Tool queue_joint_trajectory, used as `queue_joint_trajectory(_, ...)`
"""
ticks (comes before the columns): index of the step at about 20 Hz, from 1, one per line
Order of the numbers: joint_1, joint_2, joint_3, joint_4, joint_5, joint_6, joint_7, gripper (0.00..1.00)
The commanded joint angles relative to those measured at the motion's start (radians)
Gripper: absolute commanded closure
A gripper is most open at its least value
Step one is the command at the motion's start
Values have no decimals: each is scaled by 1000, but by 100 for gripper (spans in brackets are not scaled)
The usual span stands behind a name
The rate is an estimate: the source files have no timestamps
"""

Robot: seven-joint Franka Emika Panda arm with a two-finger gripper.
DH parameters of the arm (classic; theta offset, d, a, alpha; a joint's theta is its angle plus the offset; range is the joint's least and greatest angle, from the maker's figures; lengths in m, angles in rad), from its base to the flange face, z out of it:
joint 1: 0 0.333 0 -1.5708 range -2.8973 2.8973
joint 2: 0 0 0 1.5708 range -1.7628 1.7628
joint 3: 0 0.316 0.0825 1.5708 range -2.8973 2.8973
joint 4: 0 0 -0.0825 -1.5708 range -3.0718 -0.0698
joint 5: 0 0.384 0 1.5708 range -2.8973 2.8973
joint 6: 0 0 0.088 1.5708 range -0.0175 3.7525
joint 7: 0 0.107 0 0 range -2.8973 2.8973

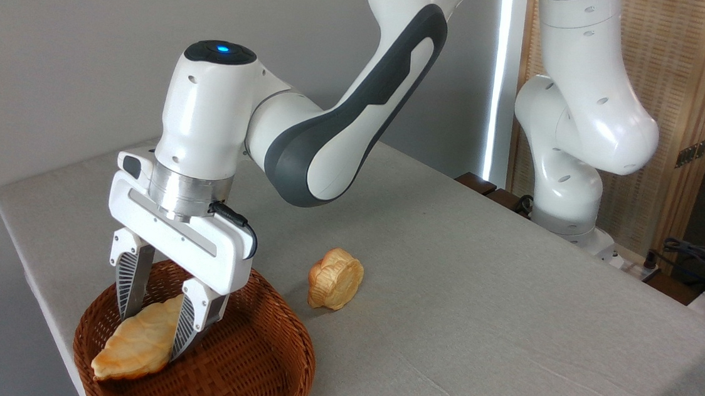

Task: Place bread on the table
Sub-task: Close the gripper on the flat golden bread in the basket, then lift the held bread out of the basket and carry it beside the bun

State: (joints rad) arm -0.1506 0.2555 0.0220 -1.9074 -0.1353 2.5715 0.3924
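The bread (139,340) is a long golden-tan leaf-shaped pastry, tilted with its lower tip toward the left rim of the wicker basket. My gripper (150,333) points down at a slant into the basket, its two ribbed fingers (127,284) open around the upper part of the bread. Whether the bread rests on the basket floor or hangs just above it I cannot tell. The table (476,308), covered in light grey cloth, spreads out to the right of the basket.
A brown woven wicker basket (251,366) stands at the table's front left corner. A small round flower-shaped bun (336,278) stands on its edge on the cloth just right of the basket. The arm's base (571,221) is at the back right, cables beyond it.
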Motion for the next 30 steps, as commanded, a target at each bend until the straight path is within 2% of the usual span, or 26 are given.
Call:
queue_joint_trajectory(1, -1, -4, 4, 4, 6, -11, 19, 61)
queue_joint_trajectory(9, -1, -22, 6, 5, 5, -11, 14, 59)
queue_joint_trajectory(11, 2, -64, 7, 5, 5, -14, 10, 55)
queue_joint_trajectory(16, 2, -157, 9, 4, 6, -94, 13, 56)
queue_joint_trajectory(21, 0, -239, 6, 4, 6, -255, 28, 56)
queue_joint_trajectory(26, -6, -315, 3, 1, 6, -512, 117, 55)
queue_joint_trajectory(30, -43, -367, 3, -24, 6, -651, 175, 55)
